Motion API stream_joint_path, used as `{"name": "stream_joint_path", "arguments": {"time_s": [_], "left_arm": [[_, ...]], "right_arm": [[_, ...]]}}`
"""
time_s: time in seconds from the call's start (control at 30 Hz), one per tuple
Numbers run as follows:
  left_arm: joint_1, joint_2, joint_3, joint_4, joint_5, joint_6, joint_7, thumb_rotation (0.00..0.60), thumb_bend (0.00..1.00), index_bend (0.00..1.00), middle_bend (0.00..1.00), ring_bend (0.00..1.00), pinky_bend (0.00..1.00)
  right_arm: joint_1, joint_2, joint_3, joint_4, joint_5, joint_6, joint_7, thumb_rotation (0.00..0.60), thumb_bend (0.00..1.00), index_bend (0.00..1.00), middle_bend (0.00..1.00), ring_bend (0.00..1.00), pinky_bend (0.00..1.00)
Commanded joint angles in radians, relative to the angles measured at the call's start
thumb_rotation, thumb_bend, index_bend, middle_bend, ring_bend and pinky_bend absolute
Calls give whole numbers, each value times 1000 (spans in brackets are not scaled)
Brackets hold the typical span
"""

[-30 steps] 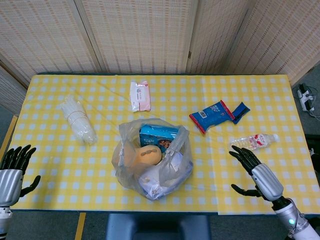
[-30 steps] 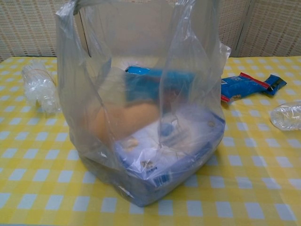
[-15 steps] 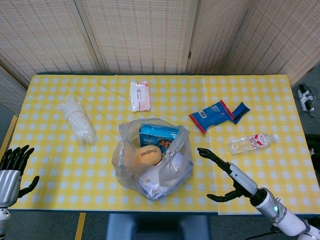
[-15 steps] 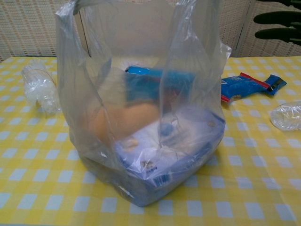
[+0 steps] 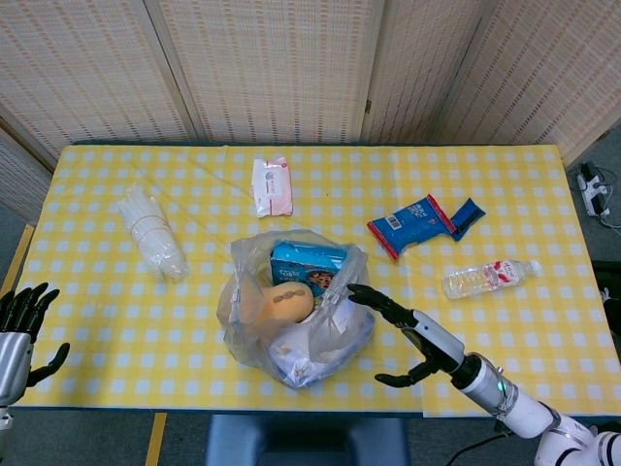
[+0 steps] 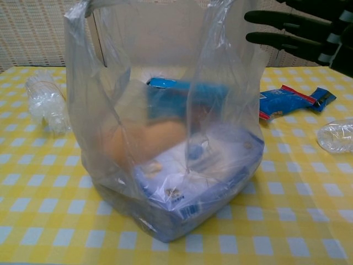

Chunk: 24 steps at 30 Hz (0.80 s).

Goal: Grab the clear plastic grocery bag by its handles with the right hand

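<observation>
The clear plastic grocery bag (image 5: 291, 320) stands near the table's front edge, holding a blue box, a tan rounded item and a white-blue pack. In the chest view the bag (image 6: 165, 138) fills the frame, its handles (image 6: 220, 11) rising out of the top. My right hand (image 5: 408, 335) is open just right of the bag, fingers spread and pointing left toward its handles (image 5: 342, 282), not touching them. The same right hand (image 6: 298, 33) shows at the upper right in the chest view. My left hand (image 5: 19, 330) hangs open off the table's left front corner.
On the yellow checked table (image 5: 116, 320) lie a stack of clear cups (image 5: 150, 233), a wipes pack (image 5: 272, 184), blue snack packets (image 5: 422, 223) and a water bottle (image 5: 485, 277). Woven screens stand behind.
My right hand has swept left from the table's right front area to just beside the bag, entering the chest view. The left hand has barely moved. The bag has not moved.
</observation>
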Motion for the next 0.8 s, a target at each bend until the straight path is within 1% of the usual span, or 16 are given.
{"name": "stream_joint_path", "arguments": {"time_s": [0.03,0.27,0.53,0.8], "left_arm": [[4,3,1,-2,2,5,-5,600,356,155,109,96,55],[8,7,1,-4,4,12,-10,600,356,160,115,97,55],[8,7,-1,-4,0,9,-8,600,356,164,117,99,56],[9,5,1,-10,6,10,1,600,356,165,117,99,56]], "right_arm": [[3,-17,-8,21,7,4,9,600,290,0,0,69,0],[12,-42,-21,60,24,4,29,600,289,0,0,70,0],[4,-42,-38,84,30,40,44,600,290,0,0,70,0],[25,-56,-42,98,51,9,64,600,290,0,0,70,0]]}}
